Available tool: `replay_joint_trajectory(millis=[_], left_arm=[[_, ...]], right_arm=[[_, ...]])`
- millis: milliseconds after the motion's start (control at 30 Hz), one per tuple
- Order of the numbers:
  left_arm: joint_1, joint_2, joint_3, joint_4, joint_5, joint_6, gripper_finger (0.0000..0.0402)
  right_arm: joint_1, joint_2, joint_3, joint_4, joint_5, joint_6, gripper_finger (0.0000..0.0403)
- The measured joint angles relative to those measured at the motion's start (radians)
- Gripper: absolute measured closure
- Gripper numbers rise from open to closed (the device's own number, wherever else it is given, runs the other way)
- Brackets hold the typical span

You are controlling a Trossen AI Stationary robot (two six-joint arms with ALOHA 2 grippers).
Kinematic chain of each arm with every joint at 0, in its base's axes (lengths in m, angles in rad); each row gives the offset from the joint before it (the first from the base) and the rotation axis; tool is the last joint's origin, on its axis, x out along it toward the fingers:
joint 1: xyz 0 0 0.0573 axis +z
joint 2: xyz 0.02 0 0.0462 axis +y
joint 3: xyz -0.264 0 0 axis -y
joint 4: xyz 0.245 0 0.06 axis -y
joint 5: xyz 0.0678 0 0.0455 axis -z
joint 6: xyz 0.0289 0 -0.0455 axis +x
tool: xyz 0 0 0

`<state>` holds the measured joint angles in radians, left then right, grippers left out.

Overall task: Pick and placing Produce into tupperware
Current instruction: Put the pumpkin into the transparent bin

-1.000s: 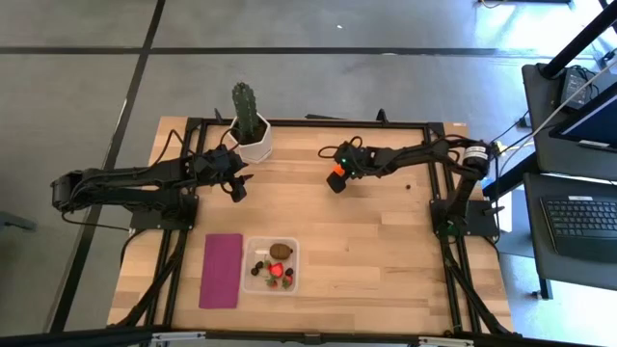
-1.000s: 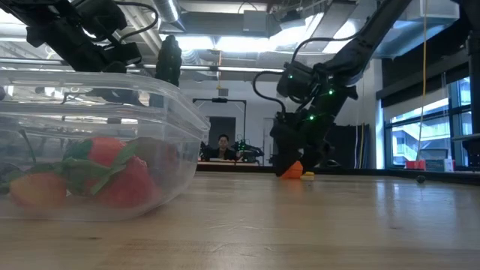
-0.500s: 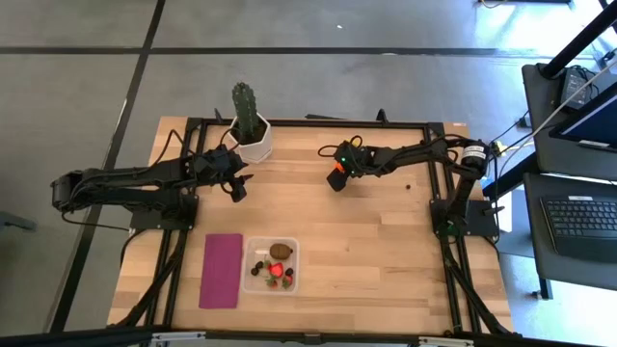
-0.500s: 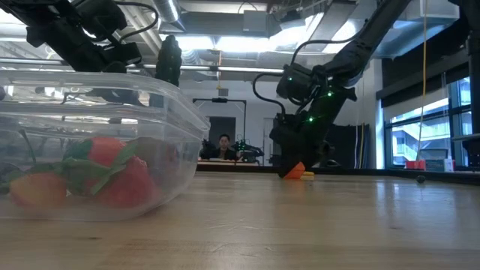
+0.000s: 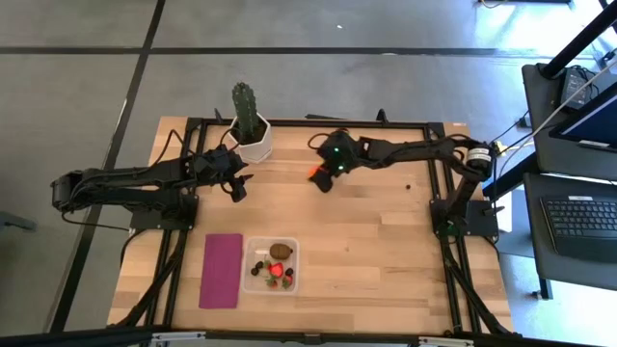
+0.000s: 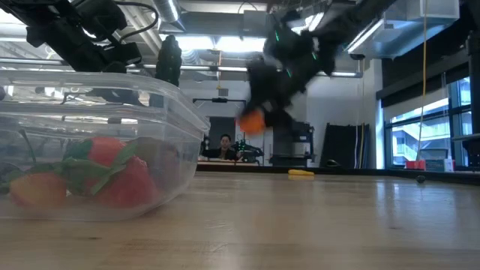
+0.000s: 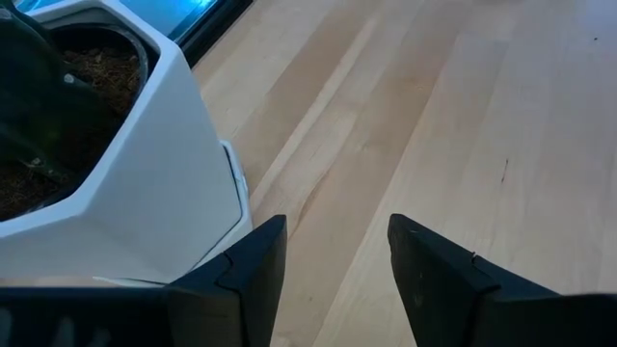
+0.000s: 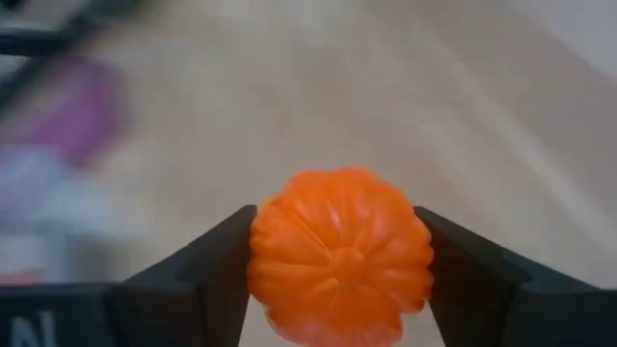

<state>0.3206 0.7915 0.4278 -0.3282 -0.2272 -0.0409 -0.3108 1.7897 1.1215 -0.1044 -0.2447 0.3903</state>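
Orange fruit [image 8: 339, 253] clamped between both fingers of right hand [image 5: 319, 177]; the ribbed ball fills the gap, seen closest in right wrist view. Low view shows it lifted clear of counter [image 5: 386, 251]; high view puts it over bare wood at about 1 o'clock from tupperware [image 5: 271, 264], well apart. Tub sits near counter's 6 o'clock edge, with strawberries [image 6: 112, 176] and kiwi [image 5: 281, 251] inside. Thin yellow piece [image 6: 301, 172] lies on counter, visible in low view only. Magenta mat [image 5: 222, 270] just beside tub at 9 o'clock. Open wood runs from tub toward right edge. Left hand [image 7: 328, 265] partly open, empty, just beside white cactus pot [image 7: 116, 193].
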Motion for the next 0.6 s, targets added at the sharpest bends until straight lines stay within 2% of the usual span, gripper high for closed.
replay_joint_trajectory(millis=[67, 200, 400, 500, 600], left_arm=[[0.0, 0.0, 0.0, 0.0, 0.0, 0.0, 0.0225], [0.0, 0.0, 0.0, 0.0, 0.0, 0.0, 0.0225], [0.0, 0.0, 0.0, 0.0, 0.0, 0.0, 0.0225], [0.0, 0.0, 0.0, 0.0, 0.0, 0.0, 0.0225], [0.0, 0.0, 0.0, 0.0, 0.0, 0.0, 0.0225]], right_arm=[[0.039, 0.0, 0.09, -0.001, -0.05, -0.014, 0.0156], [0.137, 0.0, 0.294, -0.114, -0.034, -0.098, 0.0152], [0.299, -0.001, 0.581, -0.353, 0.144, -0.245, 0.0152], [0.365, -0.002, 0.658, -0.382, 0.225, -0.277, 0.0151], [0.411, -0.002, 0.682, -0.374, 0.258, -0.287, 0.0151]])
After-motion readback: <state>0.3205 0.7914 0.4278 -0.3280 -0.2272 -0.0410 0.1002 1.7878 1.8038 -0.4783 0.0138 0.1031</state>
